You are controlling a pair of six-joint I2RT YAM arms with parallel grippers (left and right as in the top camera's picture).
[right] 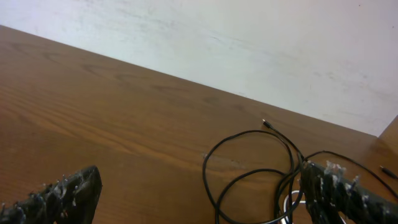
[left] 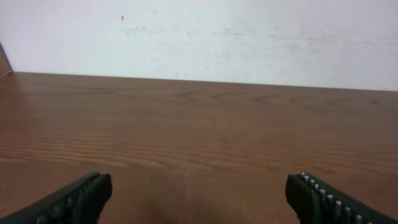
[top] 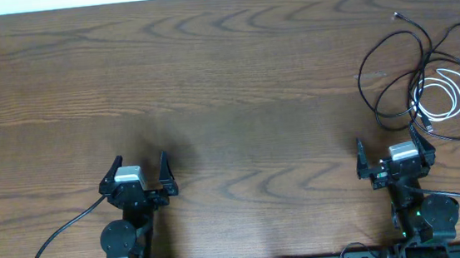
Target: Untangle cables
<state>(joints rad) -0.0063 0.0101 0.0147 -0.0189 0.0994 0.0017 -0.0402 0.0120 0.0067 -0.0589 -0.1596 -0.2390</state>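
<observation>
Thin black cables (top: 391, 65) lie in loose overlapping loops at the table's right side, with a shorter white cable (top: 440, 98) coiled among them. A small plug end (top: 396, 16) lies at the far end. My right gripper (top: 393, 155) is open and empty, just in front of the loops. The right wrist view shows the black loops (right: 249, 177) between and ahead of its spread fingers (right: 205, 199), with a bit of the white cable (right: 292, 202) by the right finger. My left gripper (top: 141, 174) is open and empty at the front left, far from the cables; its wrist view shows its fingers (left: 199, 199) over bare wood.
The wooden table (top: 209, 81) runs to a white wall at the back. Thick black arm wires (top: 56, 240) trail from both grippers toward the front edge.
</observation>
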